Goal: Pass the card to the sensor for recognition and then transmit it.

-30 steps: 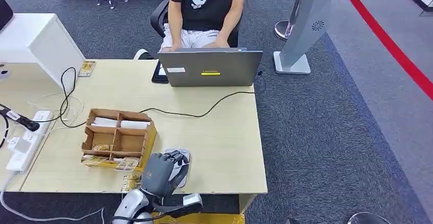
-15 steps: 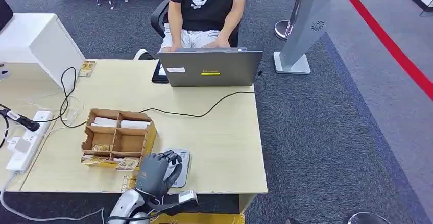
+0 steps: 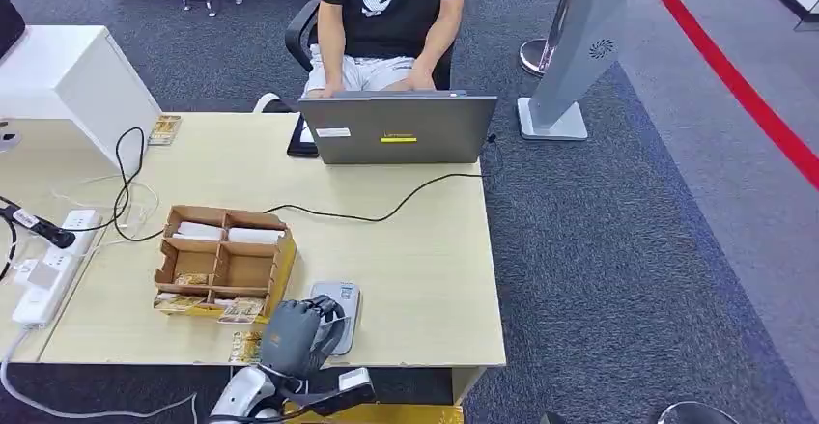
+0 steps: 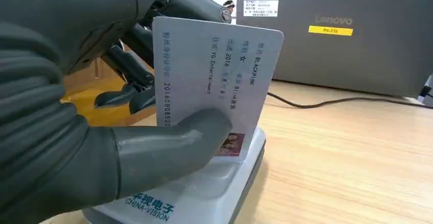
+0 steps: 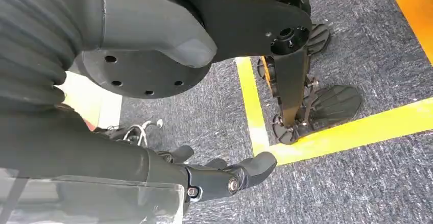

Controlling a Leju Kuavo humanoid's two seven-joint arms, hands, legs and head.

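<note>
My left hand (image 3: pixel 299 335) is at the table's near edge, over the near end of the grey card reader (image 3: pixel 340 298). In the left wrist view that hand (image 4: pixel 61 106) holds a white printed ID card (image 4: pixel 214 76) upright, thumb pressed on its face and fingers behind it. The card's lower edge is at the reader's sloped top (image 4: pixel 204 198), marked CHINA-VISION; whether it touches I cannot tell. My right hand (image 5: pixel 224 175) hangs beside my body over the carpet, fingers apart and holding nothing.
A cardboard divider box (image 3: pixel 224 262) with cards stands left of the reader, and loose cards (image 3: pixel 246 347) lie at the near edge. A person (image 3: pixel 391 18) sits behind a grey laptop (image 3: pixel 398 127) at the far side. A black cable (image 3: pixel 386 213) crosses the table; a power strip (image 3: pixel 48 269) lies far left.
My left hand has drawn back toward the table's near edge with the card, uncovering the far part of the reader. Nothing else has moved.
</note>
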